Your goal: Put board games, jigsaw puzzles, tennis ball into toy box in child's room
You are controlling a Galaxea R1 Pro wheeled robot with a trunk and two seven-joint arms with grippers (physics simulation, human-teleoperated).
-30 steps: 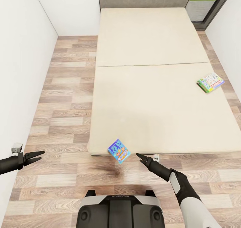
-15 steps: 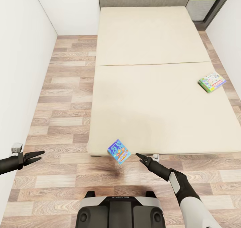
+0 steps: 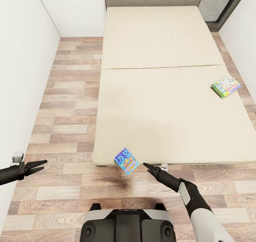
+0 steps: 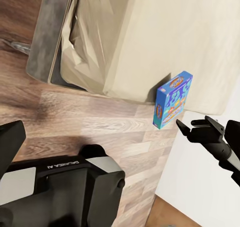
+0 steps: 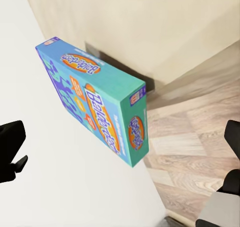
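So the robot's parked at the foot of the bed [image 3: 160, 92], looking down over the beige mattress and the wood floor [image 3: 67, 103]. The blue board game [image 3: 126, 160] is right at the near edge of the mattress, tilted, partly hanging off the corner with the floor below it. From the left wrist camera it looks tilted on the mattress edge, partly sticking out over the floor, and the right wrist camera gets a close look at its teal edge and orange logos [image 5: 95, 107].

The right gripper [image 3: 146, 166] is just beside that blue box, pointing toward it but not touching. In the head view its tips look pressed to a point, though from its own camera the two fingers [image 5: 10, 149] sit far apart at either side with the box between them, so I can't tell for sure which it is. The left gripper [image 3: 42, 162] is way off to the side near the white wall [image 3: 21, 74], fingers spread a little, holding nothing.

The second board game, the green-edged one with the white cover [image 3: 225, 86], lies flat near the bed's far right edge, well apart from both arms.
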